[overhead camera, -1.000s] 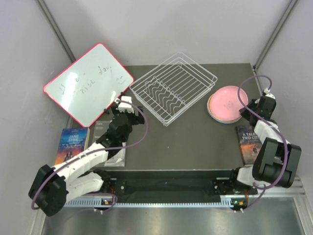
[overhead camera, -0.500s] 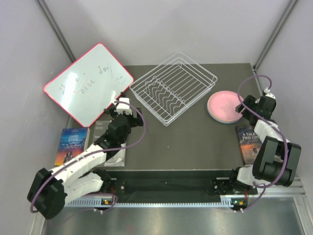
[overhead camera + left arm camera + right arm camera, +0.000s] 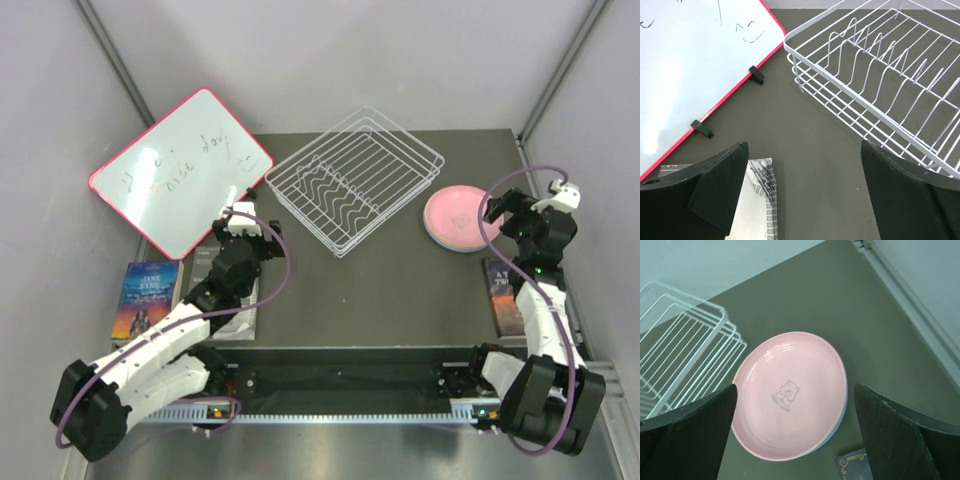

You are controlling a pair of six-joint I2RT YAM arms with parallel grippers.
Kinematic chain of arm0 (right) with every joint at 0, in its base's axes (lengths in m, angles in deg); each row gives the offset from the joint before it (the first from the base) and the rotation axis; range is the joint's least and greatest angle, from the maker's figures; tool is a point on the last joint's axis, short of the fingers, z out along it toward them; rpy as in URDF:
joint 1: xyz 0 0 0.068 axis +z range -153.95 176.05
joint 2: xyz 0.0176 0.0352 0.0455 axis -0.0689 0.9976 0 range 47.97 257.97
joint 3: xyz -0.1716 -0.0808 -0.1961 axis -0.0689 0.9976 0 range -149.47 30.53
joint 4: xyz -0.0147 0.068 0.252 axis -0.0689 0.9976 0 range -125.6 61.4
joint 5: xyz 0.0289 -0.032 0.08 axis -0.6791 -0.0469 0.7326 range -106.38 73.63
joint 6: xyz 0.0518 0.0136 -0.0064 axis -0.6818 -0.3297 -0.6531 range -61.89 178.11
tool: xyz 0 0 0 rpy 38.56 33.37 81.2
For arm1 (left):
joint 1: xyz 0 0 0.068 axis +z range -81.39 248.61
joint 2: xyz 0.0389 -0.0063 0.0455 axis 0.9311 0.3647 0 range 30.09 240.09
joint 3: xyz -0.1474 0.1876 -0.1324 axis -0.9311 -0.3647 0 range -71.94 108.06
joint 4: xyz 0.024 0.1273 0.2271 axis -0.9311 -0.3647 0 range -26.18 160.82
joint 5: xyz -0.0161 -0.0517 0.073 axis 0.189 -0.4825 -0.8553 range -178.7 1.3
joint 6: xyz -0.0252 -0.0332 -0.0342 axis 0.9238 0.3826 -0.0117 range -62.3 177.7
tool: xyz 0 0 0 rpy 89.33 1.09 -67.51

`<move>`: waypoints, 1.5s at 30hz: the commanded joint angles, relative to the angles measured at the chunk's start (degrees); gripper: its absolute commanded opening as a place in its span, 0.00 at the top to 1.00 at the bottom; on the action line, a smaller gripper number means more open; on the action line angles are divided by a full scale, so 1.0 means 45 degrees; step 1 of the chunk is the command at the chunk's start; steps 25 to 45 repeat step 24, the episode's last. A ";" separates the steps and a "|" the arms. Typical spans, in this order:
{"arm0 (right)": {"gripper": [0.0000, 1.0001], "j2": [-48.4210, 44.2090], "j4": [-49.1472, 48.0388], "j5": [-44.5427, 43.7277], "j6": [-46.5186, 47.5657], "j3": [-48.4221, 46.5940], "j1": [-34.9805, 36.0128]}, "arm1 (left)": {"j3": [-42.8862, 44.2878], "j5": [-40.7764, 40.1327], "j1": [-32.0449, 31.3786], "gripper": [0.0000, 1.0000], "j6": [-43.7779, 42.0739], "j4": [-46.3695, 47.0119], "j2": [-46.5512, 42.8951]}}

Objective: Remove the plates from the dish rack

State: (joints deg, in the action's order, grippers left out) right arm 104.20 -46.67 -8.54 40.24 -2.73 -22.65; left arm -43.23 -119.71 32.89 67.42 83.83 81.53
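Observation:
The dish rack (image 3: 355,180) stands at the back middle of the table with nothing in it; its wires also show in the left wrist view (image 3: 880,85) and the right wrist view (image 3: 685,355). A pink plate (image 3: 458,218) lies flat to the rack's right, on top of a stack whose light blue rim (image 3: 842,415) shows beneath it. My right gripper (image 3: 505,212) hovers open just right of and above that pink plate (image 3: 790,395), holding nothing. My left gripper (image 3: 238,222) is open and empty over bare table left of the rack.
A red-framed whiteboard (image 3: 180,185) leans at the back left, close to the left gripper. A grey booklet (image 3: 757,200) lies under the left arm, a blue book (image 3: 145,295) at the near left, and a dark book (image 3: 505,295) near the right arm.
My right gripper has opened, let go of the pink plate onto the stack, and pulled up and back to the right. The left arm has drawn back slightly.

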 commanded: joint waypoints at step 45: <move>0.00 -0.2454 -0.5507 -0.4454 0.3795 0.3639 0.5092 | 0.0456 -0.0786 0.0029 0.03 -0.0538 0.0154 0.0249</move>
